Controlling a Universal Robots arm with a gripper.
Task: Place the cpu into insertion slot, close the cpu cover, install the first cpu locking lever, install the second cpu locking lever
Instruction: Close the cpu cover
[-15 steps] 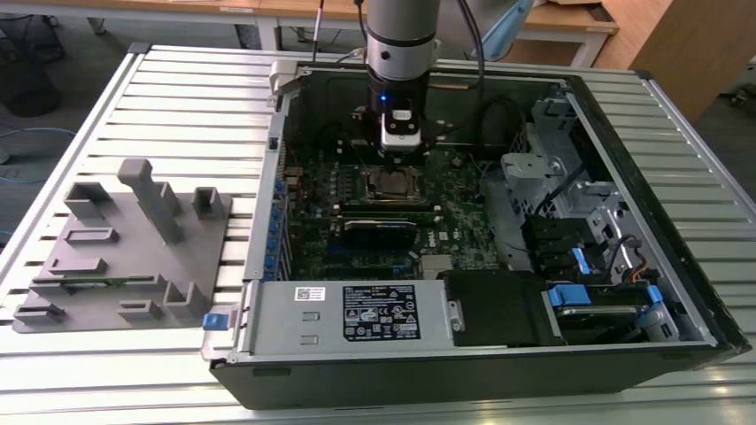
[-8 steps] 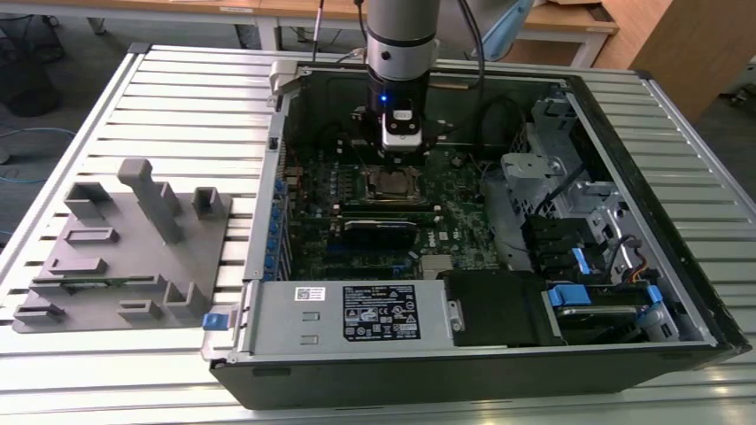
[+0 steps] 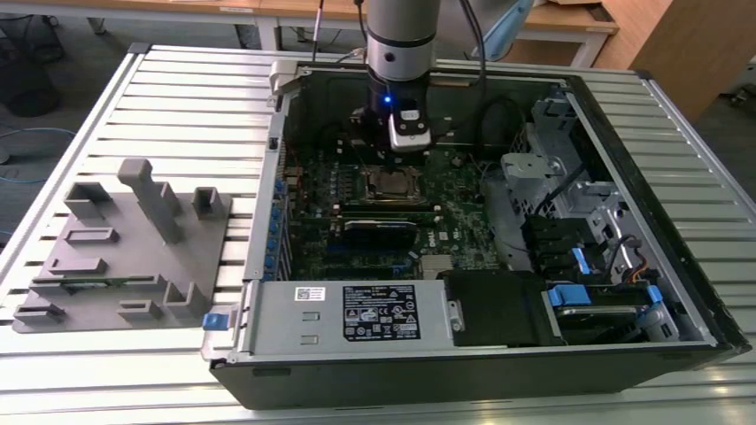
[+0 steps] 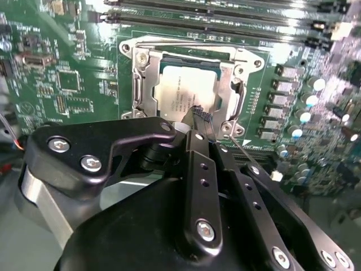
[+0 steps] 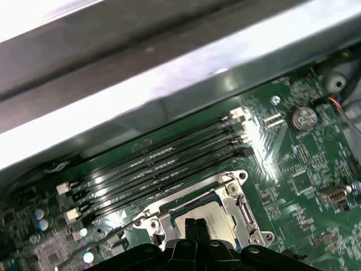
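Observation:
The cpu (image 4: pixel 180 93) lies flat in the insertion slot (image 3: pixel 394 183) on the green board, its dull silver top showing in both wrist views. The cpu cover (image 4: pixel 227 76), a silvery frame, lies down over the cpu's edges, with the chip showing through its window. A thin wire lever (image 4: pixel 241 148) slants out from the socket's corner beside my fingers. My gripper (image 4: pixel 201 114) hangs just over the far edge of the cover, its black fingers shut together with nothing visible between them. In the first wrist view the gripper (image 5: pixel 195 227) sits right at the cpu (image 5: pixel 210 217).
The open computer case (image 3: pixel 661 177) surrounds the arm, its metal wall (image 5: pixel 169 84) close behind the long black memory slots (image 5: pixel 163 164). A power supply (image 3: pixel 343 314) and drive cages (image 3: pixel 590 221) crowd the case. A grey fixture block (image 3: pixel 119 248) stands on the slatted table at the exterior view's left.

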